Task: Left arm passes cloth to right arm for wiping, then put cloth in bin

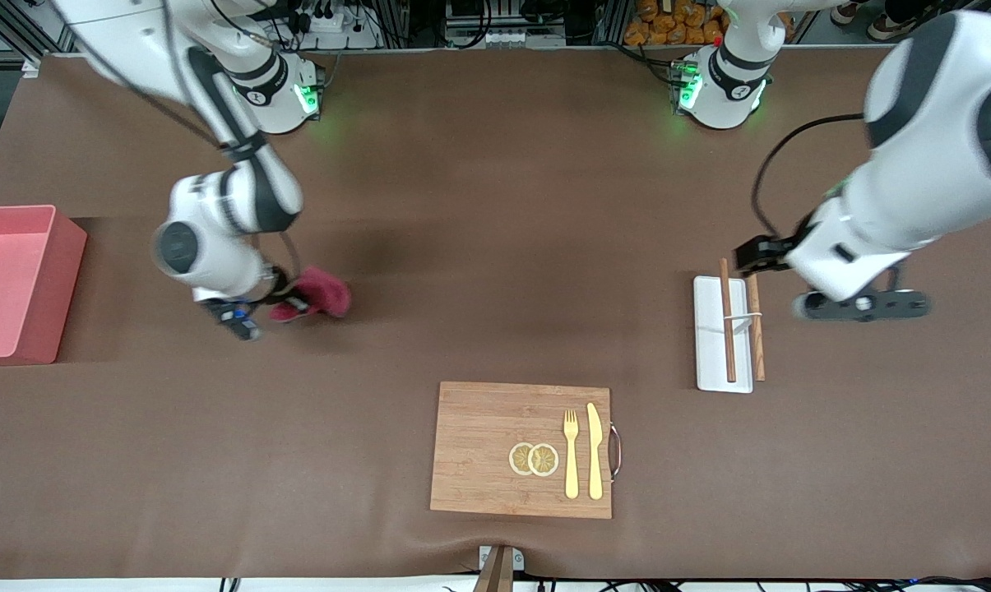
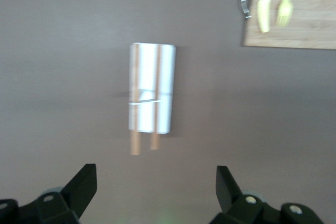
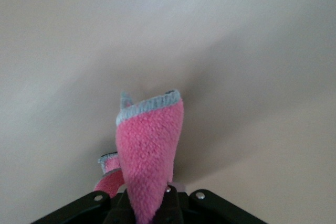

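Bench [image 1: 495, 247]: plain matte brown cover. Cloth [image 1: 318, 294]: crimson-pink fleece, pale grey-blue edging in right wrist view. Bin [image 1: 18, 284]: salmon pink. Board [image 1: 495, 448]: light wood grain, dark metal handle. Two lemon slices [image 1: 534, 459]: pale yellow, segment pattern. Fork [image 1: 571, 452] and knife [image 1: 595, 450]: pale yellow. Tray [image 1: 713, 337]: white. Chopsticks [image 1: 727, 321]: reddish brown. Right arm [image 1: 215, 222]: white, black joints. Left arm [image 1: 914, 164]: white, black joints. Left hand [image 2: 157, 195]: black. Right hand [image 3: 152, 205]: black.
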{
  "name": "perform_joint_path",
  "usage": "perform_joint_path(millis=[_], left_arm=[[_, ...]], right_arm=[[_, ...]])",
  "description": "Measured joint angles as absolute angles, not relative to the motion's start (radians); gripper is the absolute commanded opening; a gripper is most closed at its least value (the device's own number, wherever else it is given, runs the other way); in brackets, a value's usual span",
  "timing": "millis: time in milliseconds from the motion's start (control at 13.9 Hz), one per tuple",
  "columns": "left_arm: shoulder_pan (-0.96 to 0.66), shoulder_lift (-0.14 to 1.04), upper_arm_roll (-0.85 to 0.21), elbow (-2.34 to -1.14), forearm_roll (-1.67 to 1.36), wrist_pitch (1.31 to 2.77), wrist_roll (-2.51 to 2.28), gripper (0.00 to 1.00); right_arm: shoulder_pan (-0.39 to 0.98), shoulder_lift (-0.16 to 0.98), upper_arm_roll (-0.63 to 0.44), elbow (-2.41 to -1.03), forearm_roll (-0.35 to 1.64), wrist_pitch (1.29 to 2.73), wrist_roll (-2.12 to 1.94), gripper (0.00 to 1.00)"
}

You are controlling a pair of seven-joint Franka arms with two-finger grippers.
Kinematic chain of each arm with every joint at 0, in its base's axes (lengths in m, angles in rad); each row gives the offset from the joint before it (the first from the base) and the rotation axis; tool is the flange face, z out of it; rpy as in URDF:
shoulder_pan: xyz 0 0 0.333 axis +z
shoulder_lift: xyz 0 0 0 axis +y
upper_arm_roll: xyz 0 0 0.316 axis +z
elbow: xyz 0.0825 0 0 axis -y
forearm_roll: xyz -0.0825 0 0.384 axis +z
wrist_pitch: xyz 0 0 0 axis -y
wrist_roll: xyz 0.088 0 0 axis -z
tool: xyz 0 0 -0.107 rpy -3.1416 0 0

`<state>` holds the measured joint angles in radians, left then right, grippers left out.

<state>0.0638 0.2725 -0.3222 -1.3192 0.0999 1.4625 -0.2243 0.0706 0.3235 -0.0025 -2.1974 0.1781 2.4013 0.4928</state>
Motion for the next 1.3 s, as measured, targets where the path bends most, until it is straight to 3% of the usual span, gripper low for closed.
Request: perform_joint_path(millis=[288, 577, 865, 1297], left_arm=[[-0.069, 0.144, -0.057, -1.406, 0.027, 1.454, -0.098, 1.0], [-0.114, -0.021, -0.032, -1.558, 0.021, 1.446, -0.095, 1.0], [-0.131, -0.07, 0.021, -1.609, 0.021, 1.446, -0.018, 1.0], [-0.145, -0.071, 0.021, -1.594, 0.02, 1.465, -0.015, 1.0]], right_arm=[[-0.26, 0.333, -0.006, -2.176, 0.167, 2.405, -0.079, 0.0], [-0.398, 0.382, -0.009, -2.019, 0.018, 2.389, -0.457, 0.0], [-0.414, 0.401, 0.0, -1.837, -0.076, 2.173, -0.478, 0.0], [-0.32, 0.474, 0.015, -1.912, -0.076, 2.244, -0.224, 0.0]])
